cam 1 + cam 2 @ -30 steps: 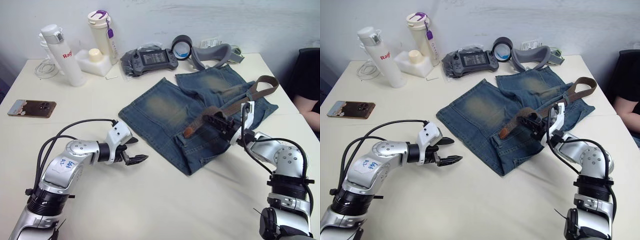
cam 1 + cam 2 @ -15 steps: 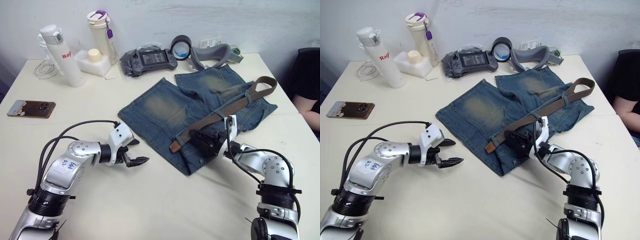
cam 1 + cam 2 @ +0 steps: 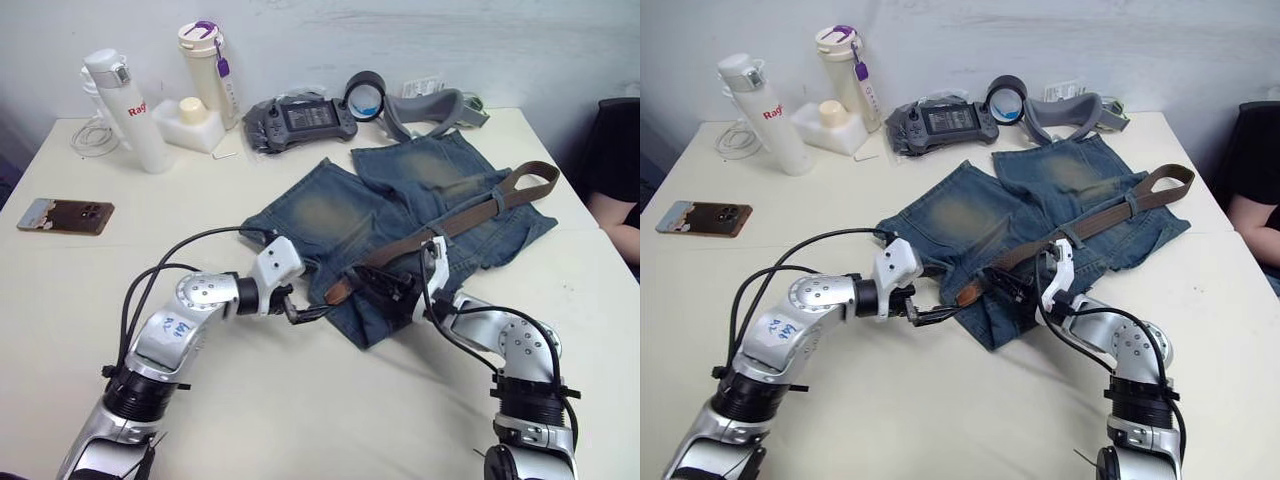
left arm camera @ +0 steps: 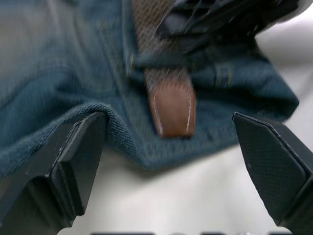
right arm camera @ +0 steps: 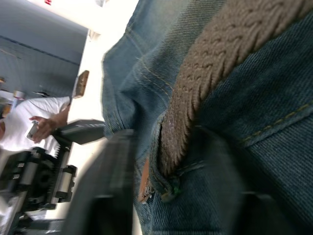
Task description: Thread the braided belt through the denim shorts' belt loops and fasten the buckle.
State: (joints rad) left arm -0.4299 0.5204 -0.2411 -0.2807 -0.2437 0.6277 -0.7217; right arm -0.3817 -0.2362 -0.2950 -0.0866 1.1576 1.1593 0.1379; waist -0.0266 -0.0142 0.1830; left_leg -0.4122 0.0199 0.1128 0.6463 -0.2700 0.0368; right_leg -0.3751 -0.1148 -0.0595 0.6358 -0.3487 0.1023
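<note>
The denim shorts (image 3: 330, 215) lie flat in the middle of the table. Across their waistband runs the braided belt (image 3: 470, 215), from a fold at the far right down to its leather tip (image 3: 335, 292). The tip sticks out from under a belt loop (image 4: 166, 61). My left gripper (image 3: 303, 310) is open, its fingers (image 4: 83, 147) wide on either side of the tip. My right gripper (image 3: 378, 290) rests on the waistband just behind that loop, open, with the belt (image 5: 215, 63) lying between its fingers. The buckle is hidden.
At the back stand two bottles (image 3: 125, 95), a handheld console (image 3: 300, 118), a tape roll (image 3: 365, 92) and a grey headset (image 3: 430, 105). A phone (image 3: 64, 215) lies at the left. A person (image 3: 615, 170) sits at the right edge.
My right gripper slid left along the waistband, drawing the belt tip with it, then opened. My left gripper moved right up to the tip.
</note>
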